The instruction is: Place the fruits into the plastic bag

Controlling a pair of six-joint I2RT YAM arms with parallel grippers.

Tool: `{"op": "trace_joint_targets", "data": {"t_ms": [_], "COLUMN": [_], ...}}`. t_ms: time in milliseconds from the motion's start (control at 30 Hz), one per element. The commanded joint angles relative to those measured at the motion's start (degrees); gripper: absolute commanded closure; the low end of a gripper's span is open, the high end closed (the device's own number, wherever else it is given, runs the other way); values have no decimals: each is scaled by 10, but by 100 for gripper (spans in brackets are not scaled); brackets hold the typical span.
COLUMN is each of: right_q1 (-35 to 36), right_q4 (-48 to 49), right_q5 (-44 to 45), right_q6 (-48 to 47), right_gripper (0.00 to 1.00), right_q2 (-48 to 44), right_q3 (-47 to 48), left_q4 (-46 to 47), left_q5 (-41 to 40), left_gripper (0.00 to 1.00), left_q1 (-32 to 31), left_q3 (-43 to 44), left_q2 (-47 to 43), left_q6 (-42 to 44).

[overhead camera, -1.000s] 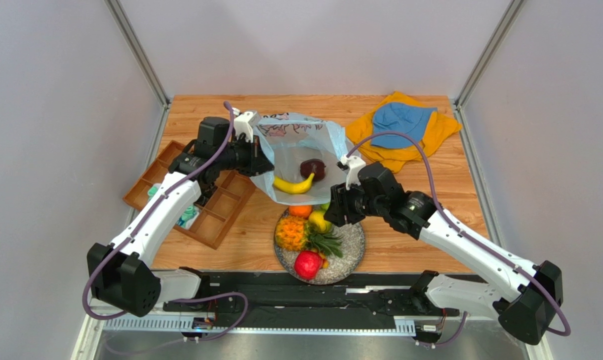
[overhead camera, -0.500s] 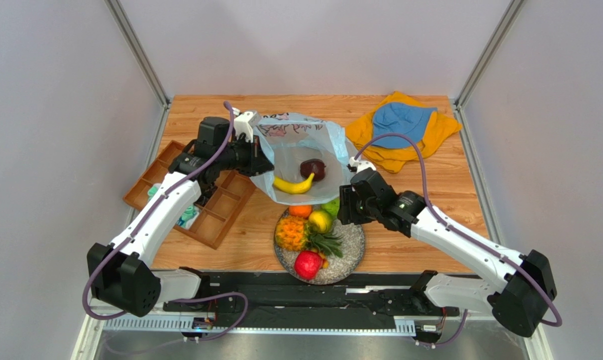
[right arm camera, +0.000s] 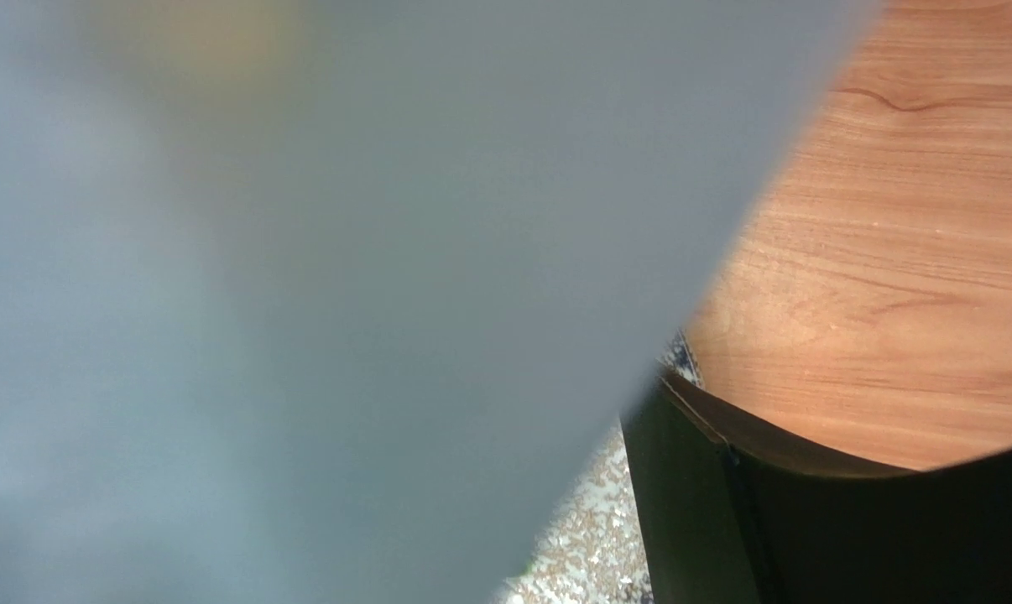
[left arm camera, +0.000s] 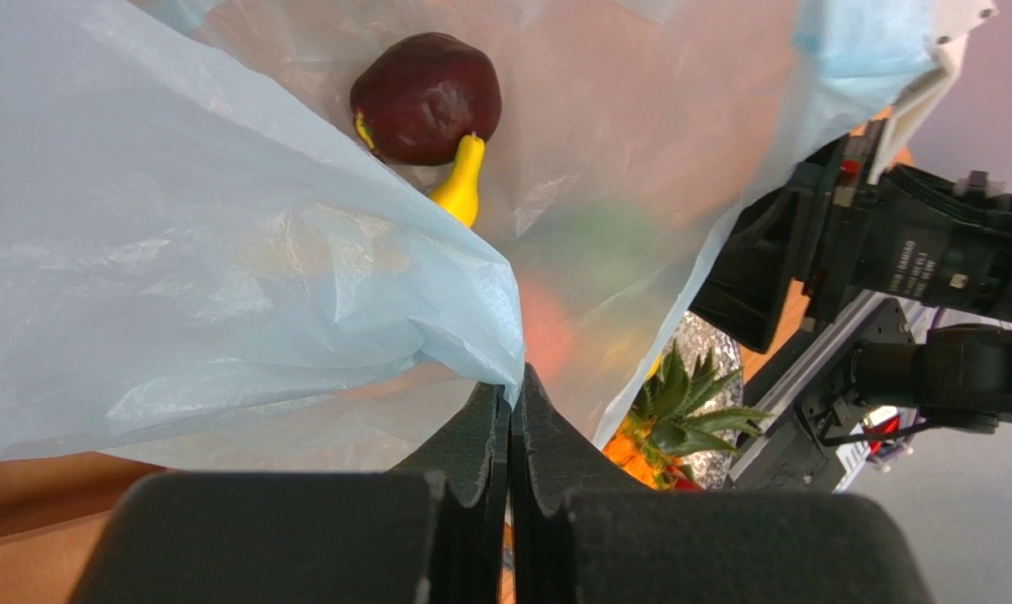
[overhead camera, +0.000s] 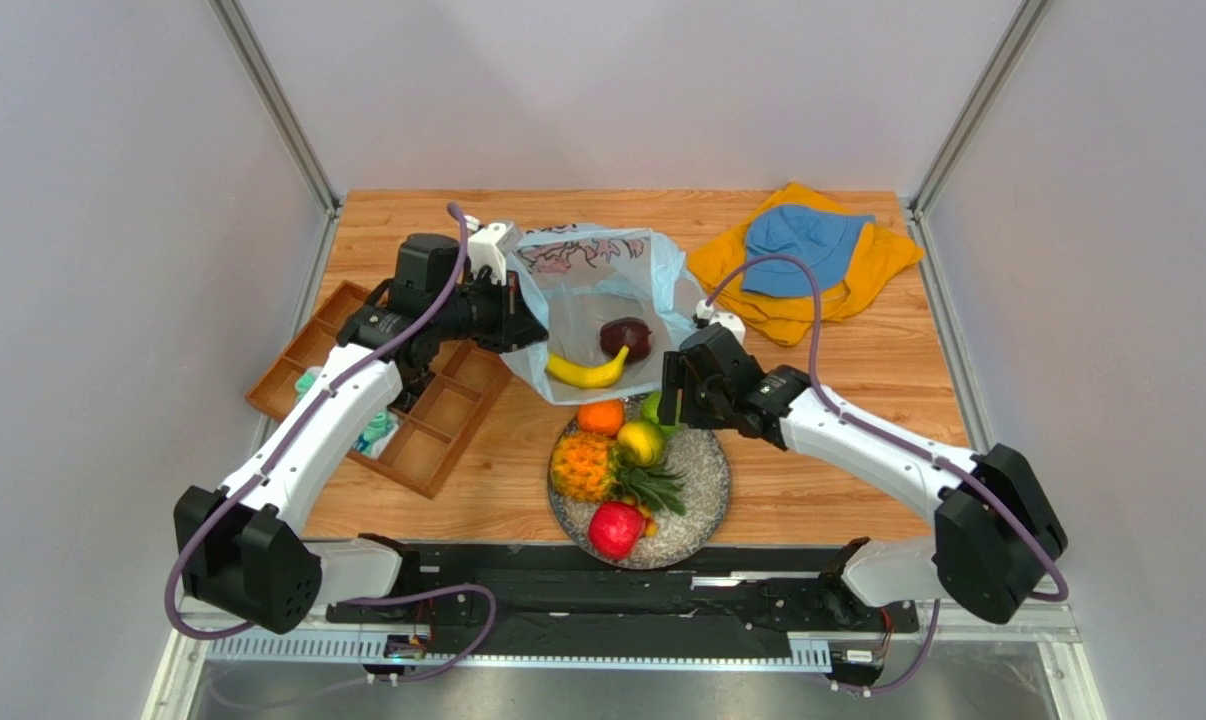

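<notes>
The light blue plastic bag (overhead camera: 602, 285) lies open at mid-table. My left gripper (overhead camera: 525, 321) is shut on its left edge, as the left wrist view (left arm camera: 514, 384) shows. The dark maroon fruit (overhead camera: 624, 336) and the yellow banana (overhead camera: 585, 369) lie inside the bag. The speckled plate (overhead camera: 702, 483) holds the orange (overhead camera: 600, 417), the yellow-green fruit (overhead camera: 641, 443), the pineapple (overhead camera: 585, 468) and the red apple (overhead camera: 615, 528). My right gripper (overhead camera: 666, 395) hovers over the green apple (overhead camera: 653, 408) at the bag's near right edge. Bag film blocks the right wrist view, where one finger (right arm camera: 725, 503) shows.
A wooden compartment tray (overhead camera: 414, 408) sits left of the bag, under my left arm. A blue hat on a yellow cloth (overhead camera: 805, 255) lies at the back right. Enclosure walls stand close on both sides.
My right arm has folded in and its wrist has moved left toward the bag and the green apple. The left gripper and the bag's fruits have stayed put.
</notes>
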Motion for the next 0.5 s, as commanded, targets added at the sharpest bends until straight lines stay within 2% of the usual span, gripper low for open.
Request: {"op": "trace_joint_targets", "data": {"t_ms": [0,233,467], "right_q1": [-4,-3,-4], "right_q4": [59,94,87], "right_q5": [13,7,21], "right_q6": [4,8,5], "right_gripper": [27,24,23], "right_q2": [30,60,104], "right_q3": [31,38,57], "left_q4": [6,5,5], "left_q5": [9,6,6], "left_gripper": [100,100,100], "left_q1": [2,2,2], "left_q3": [14,14,14], "left_q2": [-19,-22,-23], "left_q6": [3,3,4]}}
